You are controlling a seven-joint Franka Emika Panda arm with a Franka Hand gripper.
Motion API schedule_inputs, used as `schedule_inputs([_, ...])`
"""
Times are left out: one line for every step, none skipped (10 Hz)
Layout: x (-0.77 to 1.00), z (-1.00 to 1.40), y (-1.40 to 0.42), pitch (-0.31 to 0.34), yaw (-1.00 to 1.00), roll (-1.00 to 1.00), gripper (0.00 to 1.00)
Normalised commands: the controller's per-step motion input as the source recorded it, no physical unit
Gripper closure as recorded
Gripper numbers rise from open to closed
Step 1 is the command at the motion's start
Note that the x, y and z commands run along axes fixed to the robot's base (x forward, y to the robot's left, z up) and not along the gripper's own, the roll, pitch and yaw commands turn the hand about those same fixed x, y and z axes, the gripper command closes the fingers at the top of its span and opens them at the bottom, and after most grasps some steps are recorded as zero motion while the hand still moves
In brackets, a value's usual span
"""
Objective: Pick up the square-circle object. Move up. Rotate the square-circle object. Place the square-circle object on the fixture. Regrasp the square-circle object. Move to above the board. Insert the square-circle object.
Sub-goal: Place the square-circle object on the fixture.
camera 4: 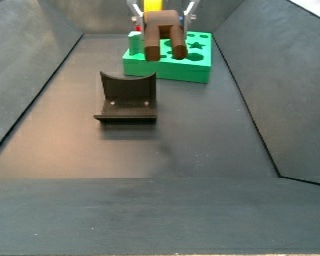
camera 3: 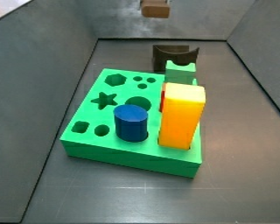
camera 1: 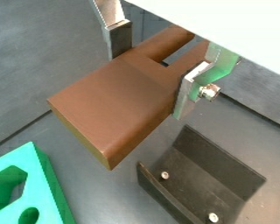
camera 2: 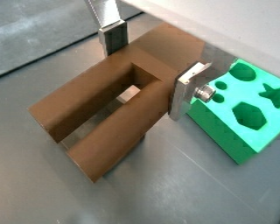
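My gripper [camera 1: 154, 61] is shut on the square-circle object [camera 1: 113, 109], a long dark-brown peg with a slot along its narrower part [camera 2: 101, 105]. The silver fingers [camera 1: 195, 83] clamp its two sides in both wrist views. In a side view the gripper [camera 4: 159, 22] holds the peg [camera 4: 156, 42] level in the air, behind the fixture [camera 4: 125, 98] and in front of the board [camera 4: 190, 62]. In a side view the peg's end [camera 3: 156, 8] shows high above the fixture [camera 3: 174, 58]. The fixture [camera 1: 206, 179] and a board corner [camera 1: 25, 188] lie below the peg.
On the green board [camera 3: 108, 122] stand a blue cylinder [camera 3: 132, 121] and a tall yellow-orange block [camera 3: 184, 114]. Its star, round and hexagon holes [camera 2: 250, 96] are open. Sloping dark walls [camera 4: 43, 70] close in the floor on both sides.
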Motion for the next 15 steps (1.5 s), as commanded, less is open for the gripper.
schedule_inputs([1.00, 0.18, -0.05, -0.145, 0.01, -1.00, 1.00])
schedule_inputs([0.96, 0.15, -0.01, -0.132, 0.00, -1.00, 1.00])
schedule_inputs([0.82, 0.06, 0.02, -0.102, 0.00, -1.00, 1.00])
schedule_inputs([0.70, 0.03, 0.02, -0.071, 0.00, -1.00, 1.00])
schedule_inputs([0.61, 0.02, 0.03, -0.045, 0.00, -1.00, 1.00])
schedule_inputs([0.55, 0.02, 0.04, -0.026, 0.00, -1.00, 1.00])
schedule_inputs([0.44, 0.00, 0.04, 0.005, 0.00, -1.00, 1.00])
schedule_inputs([0.32, 0.00, 0.04, 0.035, -0.01, -1.00, 1.00])
schedule_inputs([0.23, -0.01, 0.04, 0.060, -0.02, -0.92, 1.00])
schedule_inputs([0.14, -0.01, 0.04, 0.071, -0.04, -0.74, 1.00])
schedule_inputs([0.07, -0.01, 0.05, 0.066, -0.05, -0.57, 1.00])
schedule_inputs([0.05, 0.00, 0.04, 0.048, -0.06, -0.33, 1.00])
schedule_inputs([0.05, 0.00, 0.02, 0.043, -0.07, -0.22, 1.00])
schedule_inputs([0.13, -1.00, 0.13, 0.313, -0.07, -1.00, 1.00])
schedule_inputs([0.13, -1.00, 0.14, 0.310, -0.08, -1.00, 1.00])
